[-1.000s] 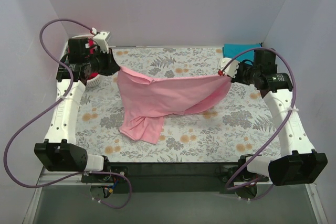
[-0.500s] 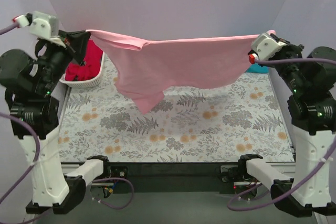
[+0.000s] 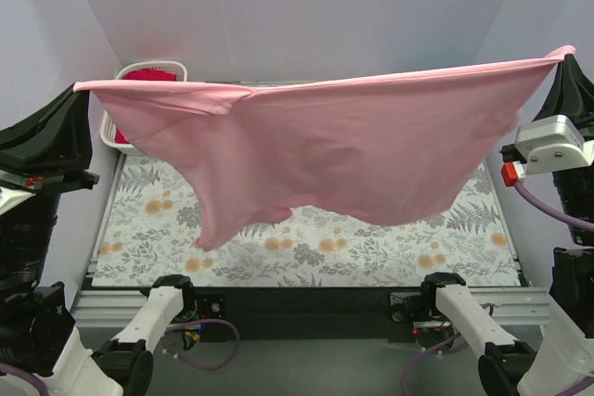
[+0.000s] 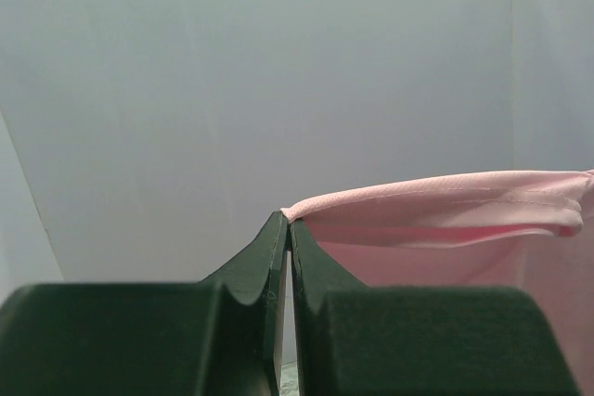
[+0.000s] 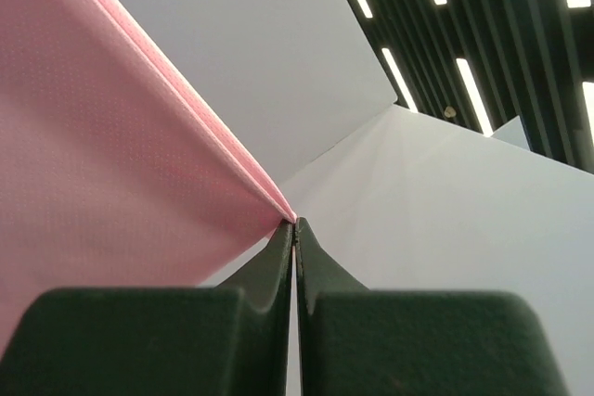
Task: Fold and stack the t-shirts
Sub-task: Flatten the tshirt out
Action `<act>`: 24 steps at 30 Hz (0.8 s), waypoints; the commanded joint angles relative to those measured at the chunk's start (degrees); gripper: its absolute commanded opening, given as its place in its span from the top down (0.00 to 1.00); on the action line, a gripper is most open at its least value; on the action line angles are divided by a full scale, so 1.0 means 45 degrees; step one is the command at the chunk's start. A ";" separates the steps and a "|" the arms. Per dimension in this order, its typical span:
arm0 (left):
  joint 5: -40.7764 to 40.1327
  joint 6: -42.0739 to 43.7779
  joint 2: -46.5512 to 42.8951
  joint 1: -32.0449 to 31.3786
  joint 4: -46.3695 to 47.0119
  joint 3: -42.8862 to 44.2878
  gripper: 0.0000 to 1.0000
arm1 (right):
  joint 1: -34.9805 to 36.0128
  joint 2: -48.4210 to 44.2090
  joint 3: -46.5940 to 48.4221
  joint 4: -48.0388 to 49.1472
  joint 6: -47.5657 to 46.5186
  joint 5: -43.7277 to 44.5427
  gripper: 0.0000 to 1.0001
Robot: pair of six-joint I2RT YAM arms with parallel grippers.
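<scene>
Top external: held pink t-shirt (image 3: 325, 155) stretched high above table (image 3: 371, 252), 1 upper corner pinched in left gripper (image 3: 82, 90), other in right gripper (image 3: 563, 56), both clamped shut on it. Probably spread wide so as to hang flat before laying down for folding.

basket (image 3: 148, 64): white lattice plastic; at the bench's far left corner, close to the left wall
bench (image 3: 371, 252): covered in a floral print of grey ferns and orange blossoms; black rail (image 3: 306, 303) along its near edge
walls (image 3: 306, 6): plain white; three sides
ceiling lights (image 5: 475, 92): long strips overhead
</scene>
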 commanded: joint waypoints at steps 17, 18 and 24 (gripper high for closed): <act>-0.0144 0.0944 0.0049 0.0055 0.0326 -1.0334 1.00 | 0.0121 0.0892 -0.9364 0.1991 -0.2146 -0.2545 0.99; -0.0027 0.0963 0.0631 0.0036 0.0560 -1.0628 1.00 | 0.0296 0.1009 -0.9949 0.2225 -0.2343 -0.2545 0.99; -0.0046 0.0983 0.3854 0.0055 0.2708 -1.2193 1.00 | 0.0688 0.3740 -1.1967 0.4431 -0.3088 -0.2605 0.99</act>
